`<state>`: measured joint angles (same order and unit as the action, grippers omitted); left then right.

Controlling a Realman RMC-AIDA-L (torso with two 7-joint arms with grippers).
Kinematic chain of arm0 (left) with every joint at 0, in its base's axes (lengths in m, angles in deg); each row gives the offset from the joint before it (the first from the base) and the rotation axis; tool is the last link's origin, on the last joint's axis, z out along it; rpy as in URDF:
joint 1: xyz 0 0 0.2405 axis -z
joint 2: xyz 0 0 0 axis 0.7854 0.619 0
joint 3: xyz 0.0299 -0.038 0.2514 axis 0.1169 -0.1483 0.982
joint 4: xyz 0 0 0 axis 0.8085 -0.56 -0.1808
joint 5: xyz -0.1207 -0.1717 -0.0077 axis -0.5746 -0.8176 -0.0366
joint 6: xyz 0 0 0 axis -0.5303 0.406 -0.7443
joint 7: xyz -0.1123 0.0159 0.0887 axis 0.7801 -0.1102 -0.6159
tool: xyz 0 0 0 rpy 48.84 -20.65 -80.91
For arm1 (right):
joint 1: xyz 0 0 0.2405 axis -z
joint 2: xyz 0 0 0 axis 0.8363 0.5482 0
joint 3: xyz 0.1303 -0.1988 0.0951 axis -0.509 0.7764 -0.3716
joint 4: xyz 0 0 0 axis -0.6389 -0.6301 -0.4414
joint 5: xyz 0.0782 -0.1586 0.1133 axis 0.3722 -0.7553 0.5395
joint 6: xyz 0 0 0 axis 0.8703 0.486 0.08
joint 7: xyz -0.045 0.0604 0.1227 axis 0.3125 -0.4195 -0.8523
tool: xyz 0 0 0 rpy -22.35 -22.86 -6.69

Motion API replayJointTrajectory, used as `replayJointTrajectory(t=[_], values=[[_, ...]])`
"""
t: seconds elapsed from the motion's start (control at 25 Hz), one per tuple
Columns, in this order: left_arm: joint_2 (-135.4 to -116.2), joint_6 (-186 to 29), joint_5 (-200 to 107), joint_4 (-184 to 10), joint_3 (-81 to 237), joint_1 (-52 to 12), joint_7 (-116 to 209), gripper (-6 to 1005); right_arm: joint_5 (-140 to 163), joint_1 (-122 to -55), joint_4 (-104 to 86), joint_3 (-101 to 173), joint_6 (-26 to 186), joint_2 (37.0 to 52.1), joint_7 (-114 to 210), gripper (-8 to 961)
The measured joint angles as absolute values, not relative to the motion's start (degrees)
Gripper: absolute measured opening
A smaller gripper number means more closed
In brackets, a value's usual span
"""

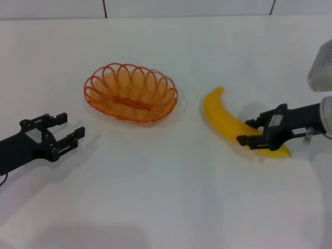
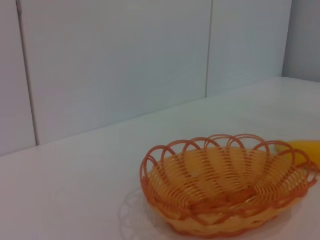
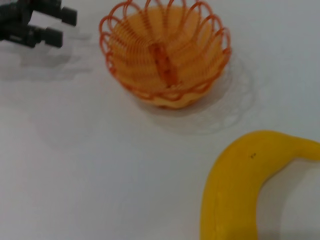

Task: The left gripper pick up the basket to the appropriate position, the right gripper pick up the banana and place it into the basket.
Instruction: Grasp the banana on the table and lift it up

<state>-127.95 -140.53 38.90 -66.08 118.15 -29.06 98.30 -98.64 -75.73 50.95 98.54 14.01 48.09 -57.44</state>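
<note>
The orange wire basket [image 1: 130, 96] stands empty on the white table, left of centre. My left gripper [image 1: 71, 126] is open and low over the table, a short way in front and to the left of the basket, not touching it. The yellow banana [image 1: 228, 122] lies on the table to the right of the basket. My right gripper [image 1: 249, 131] is open, with one finger on each side of the banana's near half. The basket [image 3: 165, 55], banana [image 3: 240, 185] and left gripper [image 3: 64, 26] show in the right wrist view. The left wrist view shows the basket [image 2: 225, 185] and a banana tip [image 2: 305, 148].
The white table [image 1: 155, 197] stretches bare in front of both grippers. A white panelled wall [image 1: 181, 8] runs along the table's far edge. A grey part of the robot [image 1: 322, 67] shows at the right edge.
</note>
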Motion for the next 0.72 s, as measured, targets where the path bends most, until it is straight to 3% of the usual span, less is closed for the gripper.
replayJointTrajectory(t=[0.44,0.72], values=[[-127.95,-140.5,38.9,-66.1,118.2,-29.0,98.3,591,-97.9,-74.4,54.4,95.8,12.7,48.36,-57.1,487],[-127.95,-140.5,38.9,-66.1,118.2,-28.9,98.3,591,-91.5,-77.2,54.4,96.8,12.7,48.39,-54.5,488]])
